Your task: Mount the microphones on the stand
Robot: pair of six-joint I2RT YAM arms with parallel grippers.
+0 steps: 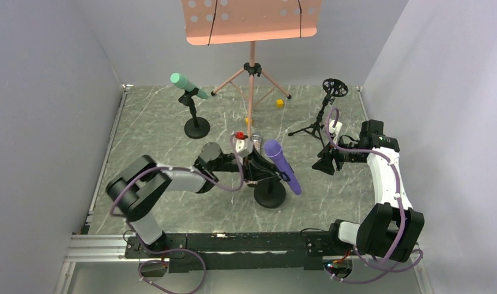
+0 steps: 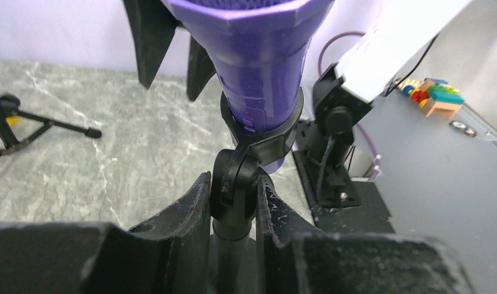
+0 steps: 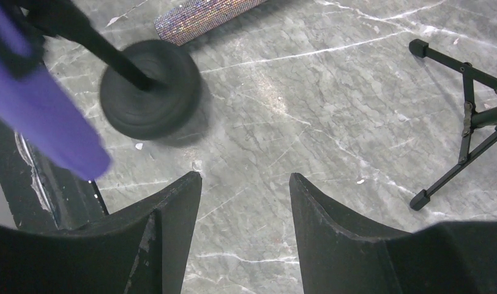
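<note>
The purple microphone [image 1: 281, 165] sits tilted in the clip [image 2: 264, 138] of a black stand with a round base [image 1: 270, 194]. My left gripper [image 2: 232, 196] is shut on that stand's swivel joint just under the clip, with the pole [image 2: 234, 245] running down between the fingers. The mint-green microphone [image 1: 183, 82] rests in a second round-based stand [image 1: 197, 127] at the back left. The glittery microphone [image 3: 203, 15] lies on the floor beyond the round base [image 3: 151, 89]. My right gripper [image 3: 245, 184] hangs open over bare floor, right of the purple microphone [image 3: 38, 110].
A black tripod stand [image 1: 325, 116] with an empty round holder stands at the back right, its legs [image 3: 472, 122] close to my right gripper. A pink music stand [image 1: 252, 21] rises at the back centre, with a small yellow cube [image 1: 280, 103] near its feet. Grey walls close in both sides.
</note>
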